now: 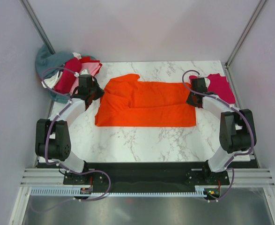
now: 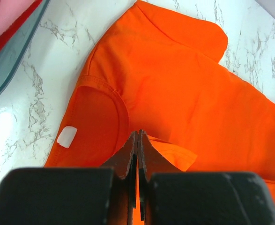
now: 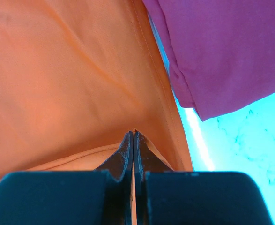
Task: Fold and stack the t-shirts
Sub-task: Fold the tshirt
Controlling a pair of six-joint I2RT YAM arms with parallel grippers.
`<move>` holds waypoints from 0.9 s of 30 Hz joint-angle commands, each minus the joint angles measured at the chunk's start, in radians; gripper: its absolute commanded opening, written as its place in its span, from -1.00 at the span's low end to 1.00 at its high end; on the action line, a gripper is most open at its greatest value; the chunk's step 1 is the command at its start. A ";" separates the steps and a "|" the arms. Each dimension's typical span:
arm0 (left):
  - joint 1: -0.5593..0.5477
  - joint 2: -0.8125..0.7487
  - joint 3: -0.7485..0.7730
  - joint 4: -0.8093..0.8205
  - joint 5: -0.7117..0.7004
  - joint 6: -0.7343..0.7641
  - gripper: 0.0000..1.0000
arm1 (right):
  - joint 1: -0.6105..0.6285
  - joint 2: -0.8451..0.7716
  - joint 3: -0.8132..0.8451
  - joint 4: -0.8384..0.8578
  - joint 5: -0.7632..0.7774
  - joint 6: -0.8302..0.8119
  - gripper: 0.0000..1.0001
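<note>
At the far left corner of the surface [image 1: 142, 140] lies a loose heap of t-shirts [image 1: 64, 75], teal, dark red, pink and white. Just beside it the left end effector [image 2: 137, 137] is closed on the orange t-shirt [image 1: 146, 105], pinching a fold of cloth at the collar end, near the neckline and its white label [image 2: 67, 137]. The orange t-shirt lies spread across the middle of the surface, collar to the left and hem to the right, apparently already doubled lengthwise, with one sleeve poking toward the far edge. At the hem end the right end effector [image 3: 133, 133] is likewise clamped on orange cloth, just beside the crimson-pink t-shirt [image 1: 220, 87] lying by the far right corner. The step in hand looks like another fold. Doing it well means lifting both ends together and level, keeping the cloth taut between them, and steering the right side clear of the crimson-pink t-shirt so it isn't dragged.
</note>
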State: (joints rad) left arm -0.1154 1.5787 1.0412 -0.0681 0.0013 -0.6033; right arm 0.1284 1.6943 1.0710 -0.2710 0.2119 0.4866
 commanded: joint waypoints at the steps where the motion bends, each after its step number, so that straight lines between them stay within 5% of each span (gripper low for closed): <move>1: -0.007 -0.033 0.011 0.060 -0.015 -0.016 -0.96 | -0.004 -0.035 -0.006 -0.010 0.023 0.012 -1.00; 27: -0.021 0.096 0.123 0.096 -0.006 -0.032 -0.96 | -0.024 -0.027 -0.037 -0.016 0.066 0.017 -1.00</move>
State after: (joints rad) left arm -0.1310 1.6588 1.1160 -0.0269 0.0025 -0.6136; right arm 0.1120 1.6932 1.0309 -0.2913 0.2455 0.5007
